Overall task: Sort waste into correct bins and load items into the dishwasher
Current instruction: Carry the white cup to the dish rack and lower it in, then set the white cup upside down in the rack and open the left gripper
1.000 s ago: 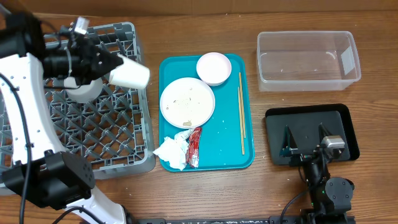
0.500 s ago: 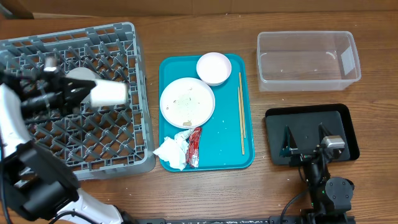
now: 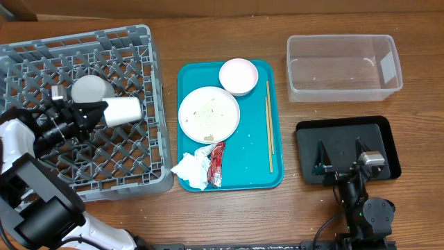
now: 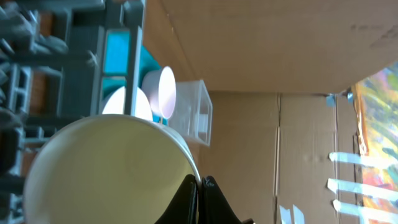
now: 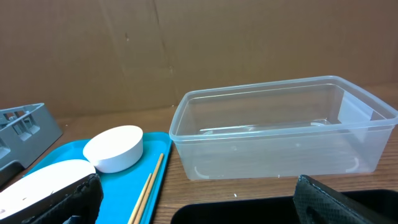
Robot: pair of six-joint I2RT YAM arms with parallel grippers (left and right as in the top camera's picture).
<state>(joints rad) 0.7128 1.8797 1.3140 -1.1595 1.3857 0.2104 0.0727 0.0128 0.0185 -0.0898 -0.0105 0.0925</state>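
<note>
**Small white cup pinched over the dish rack; the other arm idle**

Overhead: the left gripper is clamped on the cup's rim. The cup lies sideways just past the fingertips, beside a grey-white bowl, probably headed for a free cell. The right gripper sits over the black tray, fingers spread, holding nothing. Left wrist: both fingers close on the cup's thin edge, a grip that should allow tipping it mouth-down. Right wrist: the clear tub lies ahead between the parted fingers.
</note>
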